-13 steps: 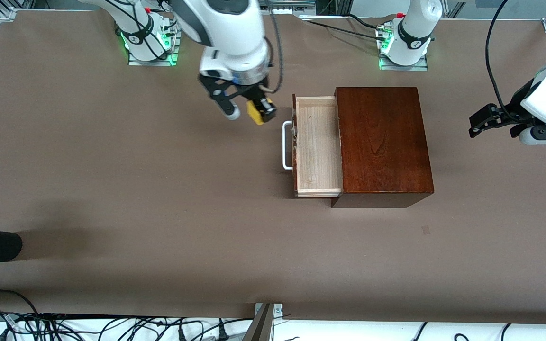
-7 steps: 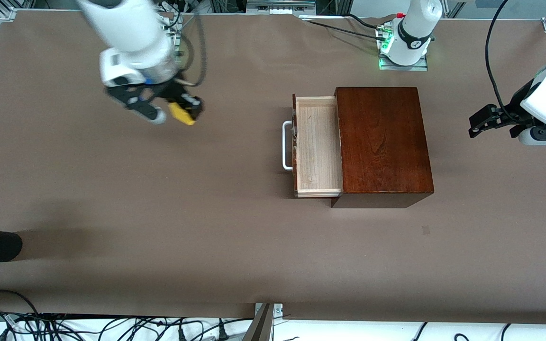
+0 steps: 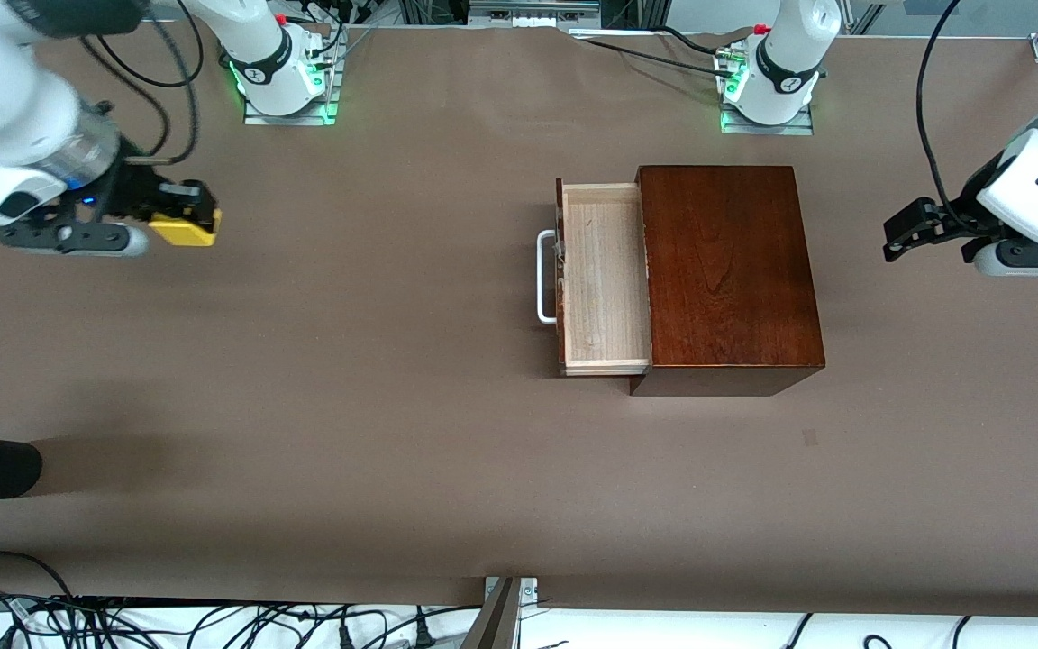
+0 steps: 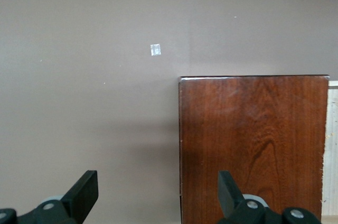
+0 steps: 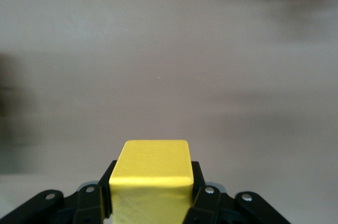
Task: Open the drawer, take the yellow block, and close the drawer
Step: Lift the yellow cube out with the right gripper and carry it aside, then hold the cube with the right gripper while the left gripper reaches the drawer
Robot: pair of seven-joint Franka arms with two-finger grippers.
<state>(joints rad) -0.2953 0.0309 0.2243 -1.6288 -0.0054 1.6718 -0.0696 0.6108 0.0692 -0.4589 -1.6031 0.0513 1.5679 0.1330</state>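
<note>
Because the yellow block (image 3: 183, 229) is small, plain-faced and apparently rigid and light, it is best pinched on two flat sides, as is done now by the clenched right gripper (image 3: 178, 225) over bare table at the right arm's end. The left gripper (image 3: 933, 236) waits spread beside the box (image 3: 726, 270). One block, one drawer (image 3: 605, 279), pulled out and empty, and one handle (image 3: 542, 277) are counted.

Two glossy white rounded arms on grey metal base plates (green lights glowing at bases); black cables trailing; black two-finger left gripper (image 3: 899, 236), right gripper (image 3: 178, 219) alike; silver screws on finger mounts.
</note>
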